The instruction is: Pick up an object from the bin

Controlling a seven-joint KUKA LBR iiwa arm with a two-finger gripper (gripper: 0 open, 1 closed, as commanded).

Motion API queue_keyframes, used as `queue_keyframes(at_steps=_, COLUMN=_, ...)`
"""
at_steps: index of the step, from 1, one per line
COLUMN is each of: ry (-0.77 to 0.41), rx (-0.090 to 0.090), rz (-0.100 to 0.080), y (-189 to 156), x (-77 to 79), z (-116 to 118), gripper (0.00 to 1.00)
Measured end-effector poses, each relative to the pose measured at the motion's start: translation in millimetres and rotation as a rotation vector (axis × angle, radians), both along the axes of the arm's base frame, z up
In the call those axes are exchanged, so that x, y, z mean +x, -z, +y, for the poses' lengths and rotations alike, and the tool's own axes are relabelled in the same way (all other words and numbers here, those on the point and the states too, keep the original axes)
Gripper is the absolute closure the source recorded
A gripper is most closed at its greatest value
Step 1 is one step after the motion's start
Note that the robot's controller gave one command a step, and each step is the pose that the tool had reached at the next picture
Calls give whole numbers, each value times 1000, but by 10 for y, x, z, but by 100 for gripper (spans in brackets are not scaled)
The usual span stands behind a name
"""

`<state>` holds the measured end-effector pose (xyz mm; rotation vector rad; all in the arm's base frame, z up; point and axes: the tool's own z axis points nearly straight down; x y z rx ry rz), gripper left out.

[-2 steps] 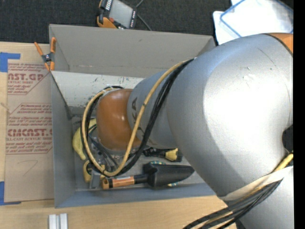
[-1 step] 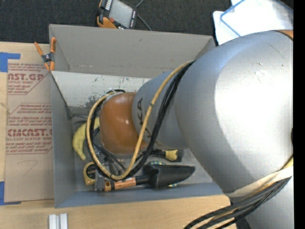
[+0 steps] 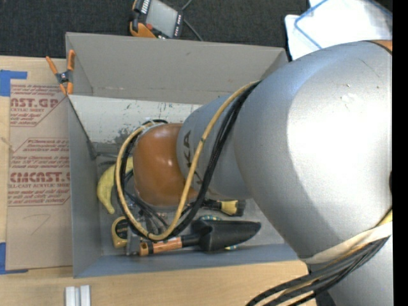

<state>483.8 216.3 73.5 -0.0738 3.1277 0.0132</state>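
The arm (image 3: 306, 145) enters from 3 o'clock, and its orange wrist cover (image 3: 156, 164) sits low in the grey bin (image 3: 83, 190), toward the 7 o'clock corner. Under the cover the dark pincer (image 3: 139, 227) is down among the things on the bin's floor. The cover and looping cables (image 3: 127, 171) hide its working end, so I cannot tell whether it is open, closed or gripping anything. Nearest to it are a yellow ring-shaped piece (image 3: 118, 229) just at its 7 o'clock and a yellow banana-like curve (image 3: 106, 189) at its 8 to 9 o'clock beside the left wall. A black tool with a copper-coloured handle (image 3: 217, 234) lies along the near wall, running off toward 3 o'clock. Which of these is meant I cannot say, though the ring-shaped piece looks the likeliest. The step in hand appears to be the grasp itself. To do it well, the pincer should settle squarely over one thing alone, clear of the corner walls, and close firmly. The lift should then go straight up, so the cables snag nothing and no neighbour is dragged along.
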Motion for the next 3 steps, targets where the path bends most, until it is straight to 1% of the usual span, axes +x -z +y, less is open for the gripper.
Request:
queue_keyframes(at_steps=1, ry=0, rx=0, rz=0, y=-5, x=-1, z=0, gripper=100)
queue_keyframes(at_steps=2, ry=0, rx=-1, rz=5, y=-193, x=-15, z=-3, gripper=100)
queue_keyframes(at_steps=3, ry=-1, rx=-4, rz=12, y=-490, x=-35, z=-7, gripper=100)
